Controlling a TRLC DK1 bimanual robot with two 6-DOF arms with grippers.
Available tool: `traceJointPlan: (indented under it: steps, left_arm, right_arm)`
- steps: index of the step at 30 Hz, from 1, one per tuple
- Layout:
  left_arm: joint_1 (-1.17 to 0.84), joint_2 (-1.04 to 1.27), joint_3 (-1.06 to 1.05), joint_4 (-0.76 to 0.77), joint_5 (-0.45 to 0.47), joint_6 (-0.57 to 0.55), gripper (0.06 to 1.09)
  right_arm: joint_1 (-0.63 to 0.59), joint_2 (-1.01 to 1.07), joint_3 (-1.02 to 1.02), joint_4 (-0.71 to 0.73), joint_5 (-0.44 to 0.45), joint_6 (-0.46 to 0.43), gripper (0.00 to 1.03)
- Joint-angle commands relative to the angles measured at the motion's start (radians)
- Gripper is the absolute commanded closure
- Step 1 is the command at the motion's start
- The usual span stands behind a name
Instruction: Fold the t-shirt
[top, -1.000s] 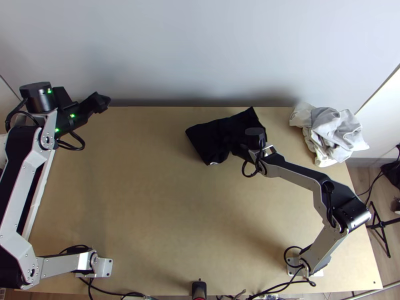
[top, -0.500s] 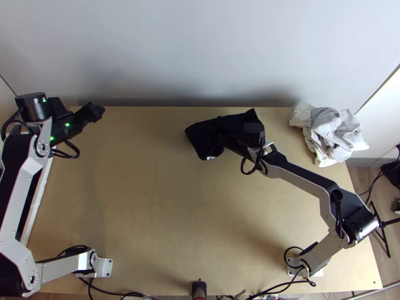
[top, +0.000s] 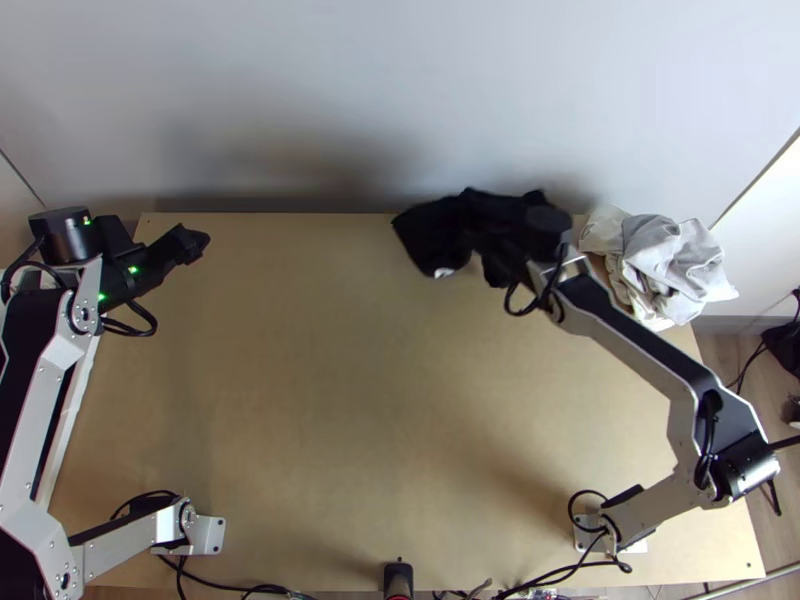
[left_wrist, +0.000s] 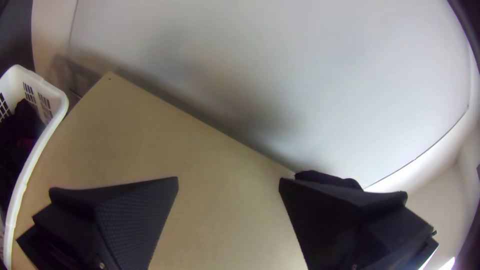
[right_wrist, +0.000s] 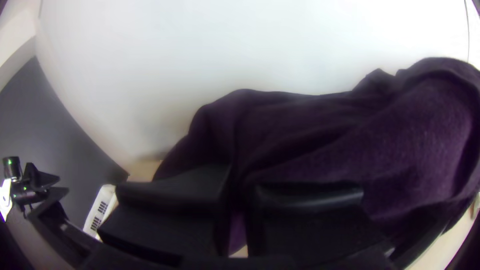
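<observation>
- Top view: the dark T-shirt (top: 430, 235) is seen bunched at the wooden table's (top: 350, 400) far edge, right of the middle, with a small white patch (top: 443, 272) at its near side.
- The T-shirt is partly covered by the right gripper (top: 528, 248), which is reached across from the near right corner.
- At the far right corner, a crumpled pile of grey and white cloth (top: 680, 262) is set just beside the right arm's wrist.
- The left gripper (top: 190, 243) is held near the far left corner, well apart from the T-shirt.
- Left wrist view: the left gripper's (left_wrist: 228, 183) fingers are parted wide, and nothing is held — bare tabletop is seen between them. A white plastic laundry basket (left_wrist: 36, 152) with dark cloth inside is placed beside the table.
- Right wrist view: the T-shirt is pinched between the right gripper's (right_wrist: 238, 190) nearly closed fingers — folds of it are spread out beyond them, in front of the pale wall (right_wrist: 200, 50). Which part is gripped cannot be told.
</observation>
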Motion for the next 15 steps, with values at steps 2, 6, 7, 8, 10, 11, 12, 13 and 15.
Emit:
traceJointPlan:
  steps: [2,6,7,8,10,11,12,13,15]
  left_arm:
    - [0.002,-0.022,-0.029,0.004,0.014,0.001,0.11]
    - [0.004,-0.025,-0.034,0.004,0.016,0.001,0.11]
    - [0.004,-0.025,-0.034,0.004,0.018,0.001,0.11]
    - [0.004,-0.027,-0.034,0.004,0.018,0.001,0.11]
    - [0.002,-0.027,-0.035,0.006,0.018,0.001,0.11]
    - [0.002,-0.027,-0.037,0.006,0.018,0.001,0.11]
    - [0.000,-0.027,-0.039,0.007,0.018,0.000,0.11]
    - [0.000,-0.027,-0.040,0.007,0.018,0.000,0.11]
    - [0.000,-0.027,-0.042,0.009,0.018,-0.004,0.11]
  right_arm:
    - [-0.124,-0.031,0.097,-0.027,0.000,-0.082,1.00]
    - [-0.204,-0.020,0.169,-0.061,-0.003,-0.116,1.00]
    - [-0.222,-0.018,0.189,-0.073,-0.006,-0.127,1.00]
    - [-0.237,-0.015,0.207,-0.084,-0.006,-0.133,1.00]
    - [-0.266,-0.011,0.250,-0.107,-0.011,-0.143,1.00]
    - [-0.280,-0.009,0.270,-0.117,-0.016,-0.147,1.00]
    - [-0.296,-0.006,0.292,-0.125,-0.020,-0.153,1.00]
    - [-0.308,-0.003,0.312,-0.133,-0.026,-0.160,1.00]
    - [-0.339,0.002,0.345,-0.142,-0.034,-0.177,1.00]
